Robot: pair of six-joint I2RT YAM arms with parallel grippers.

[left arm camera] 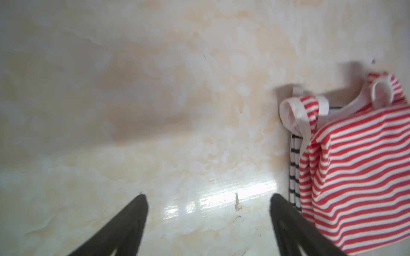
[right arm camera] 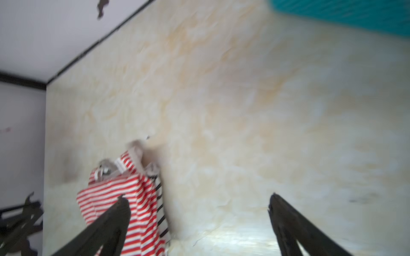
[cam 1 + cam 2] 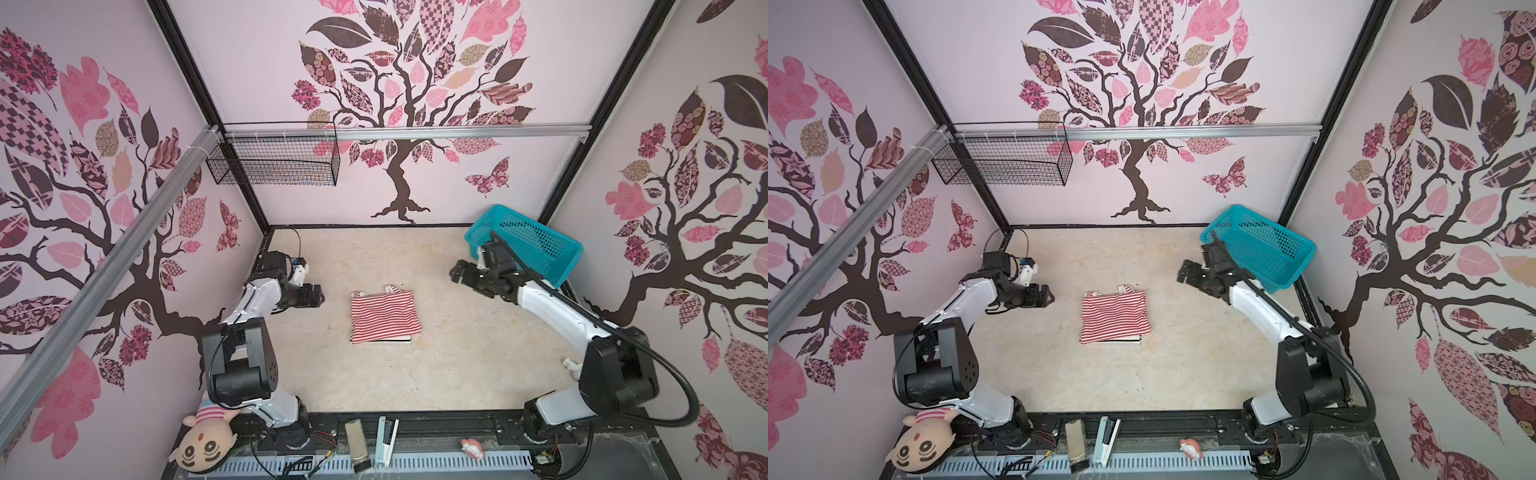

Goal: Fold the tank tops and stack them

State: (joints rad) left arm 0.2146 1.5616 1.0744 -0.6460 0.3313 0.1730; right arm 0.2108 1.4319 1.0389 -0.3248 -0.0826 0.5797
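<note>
Holding nothing: my left gripper (image 3: 320, 296) and right gripper (image 3: 453, 273), jaws spread wide, either side of the tops, well apart from them. Red-and-white tank top (image 3: 384, 318) lies folded atop black-and-white tank top (image 1: 294, 172), middle of table (image 3: 457, 357). I should rise straight, dragging nothing.

Holds left gripper (image 3: 320, 296) near the left edge of the table (image 3: 457, 357), right gripper (image 3: 454, 275) toward its far right corner, jaws spread wide, empty.

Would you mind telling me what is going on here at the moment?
Two robot arms are folding and stacking tank tops. The folded red-and-white tank top lies on the black-and-white tank top, only an edge of the lower one showing. The left gripper and right gripper are open, empty, and apart from the stack.
</note>
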